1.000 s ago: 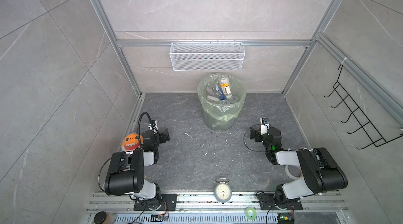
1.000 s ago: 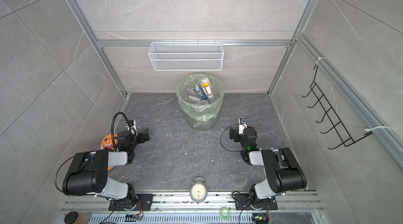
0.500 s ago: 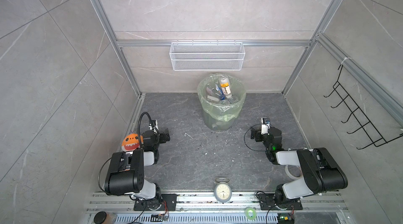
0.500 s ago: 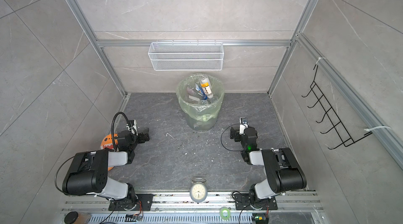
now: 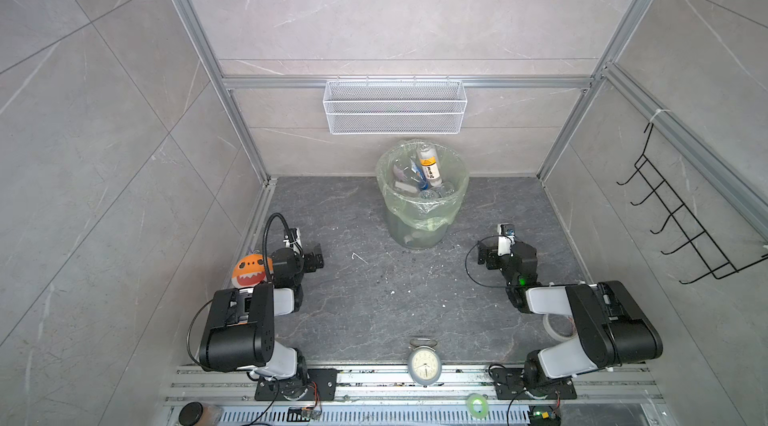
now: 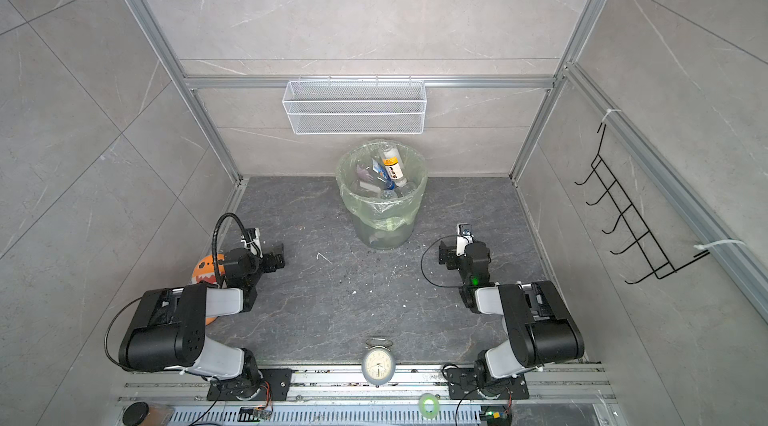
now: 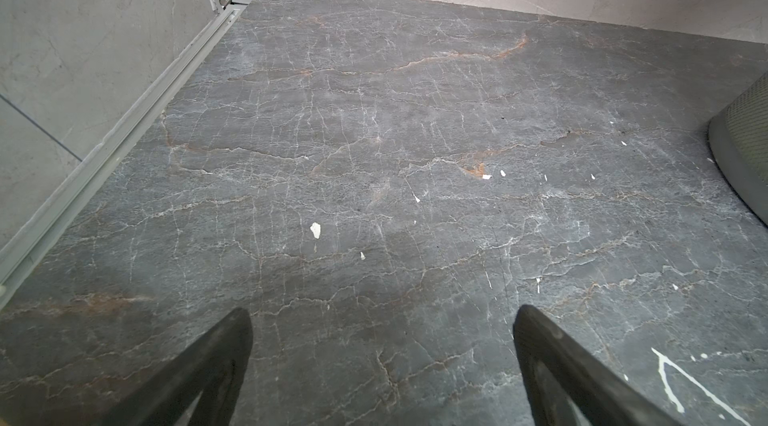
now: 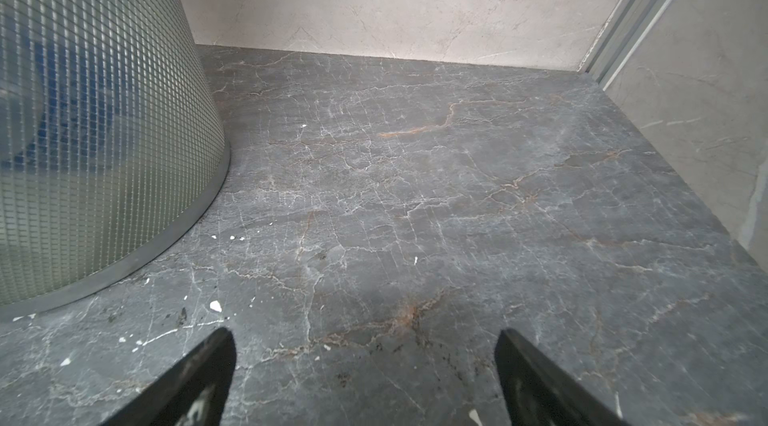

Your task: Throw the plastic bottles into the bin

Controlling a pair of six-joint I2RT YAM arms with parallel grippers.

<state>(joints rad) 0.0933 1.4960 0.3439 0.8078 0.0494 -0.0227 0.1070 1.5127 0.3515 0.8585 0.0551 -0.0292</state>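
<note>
The plastic bottles (image 5: 422, 179) are seen heaped inside the bin (image 5: 419, 222), and in both top views none is found outside it. The topmost, a white-labelled bottle (image 6: 392, 168), is leaned against the bin's far rim, with its long axis running from that rim down toward the bin's middle.

The floor (image 5: 374, 299) in front of the bin is shown bare apart from small white flecks. The alarm clock (image 5: 424, 366) is placed well in front of the bin, and the plush shark (image 5: 249, 272) is tucked beside the left arm.

The left gripper (image 7: 380, 316) is held low, in front of the bin and to its left, with its jaws spread wide on nothing. The right gripper (image 8: 363, 336) is held likewise to the bin's right, jaws apart and empty. The bin's wall (image 8: 104, 133) fills more of the right wrist view, so that arm is judged slightly nearer. With no bottle left to reach, the task is judged complete and no grasp appears to be called for.
</note>
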